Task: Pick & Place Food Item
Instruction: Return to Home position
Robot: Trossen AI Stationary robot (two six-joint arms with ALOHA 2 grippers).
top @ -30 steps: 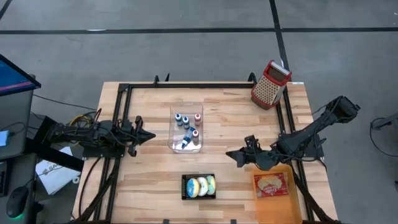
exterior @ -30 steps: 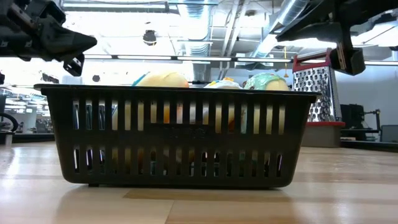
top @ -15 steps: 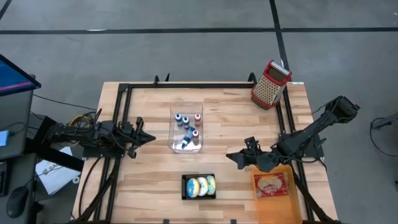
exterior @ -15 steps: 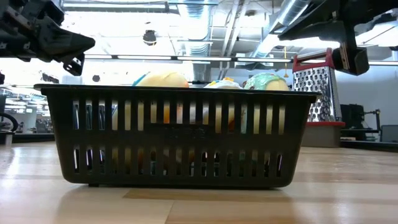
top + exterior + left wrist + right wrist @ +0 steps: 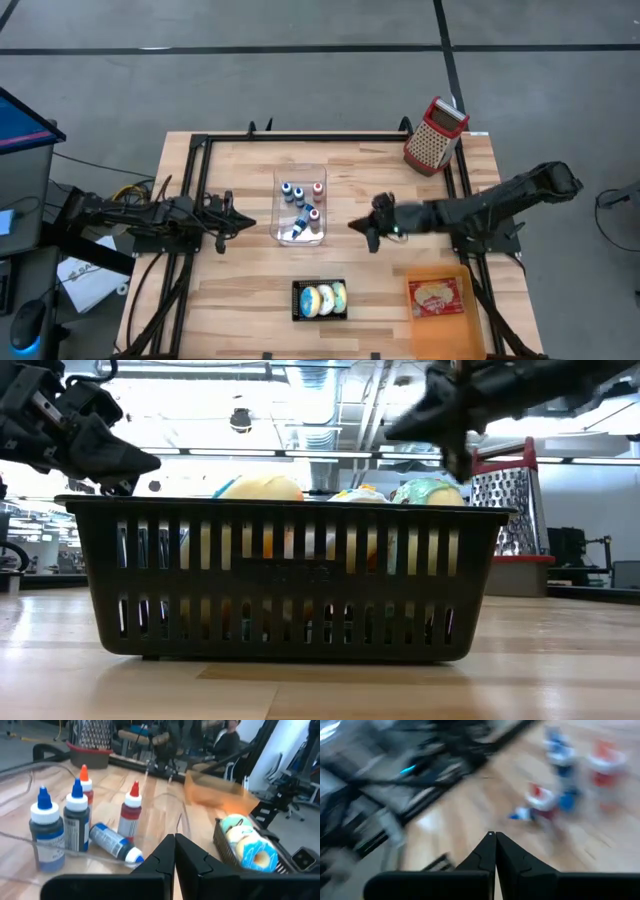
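Observation:
A black slotted basket (image 5: pixel 320 300) with frosted doughnuts (image 5: pixel 248 851) stands near the table's front edge. To its right, an orange tray (image 5: pixel 438 299) holds a flat food item. My right gripper (image 5: pixel 358 228) hovers shut and empty over the bare table, between the orange tray and a clear tray of bottles (image 5: pixel 300 211); its wrist view shows the shut fingers (image 5: pixel 492 840). My left gripper (image 5: pixel 245 222) waits shut and empty at the left, just left of the clear tray, its fingers (image 5: pixel 175 842) pointing across the bottles toward the table's right side.
A red-handled metal grater (image 5: pixel 435 134) stands at the far right corner. Small dropper bottles (image 5: pixel 75 825) stand and lie in the clear tray. A black frame (image 5: pixel 300 137) runs along the table's far, left and right sides. Bare wood lies between the trays.
My right gripper has swung away from the orange tray, toward the table's far edge and somewhat left, nearer the clear tray of bottles, rolling about its own axis and staying shut. Nothing on the table has moved.

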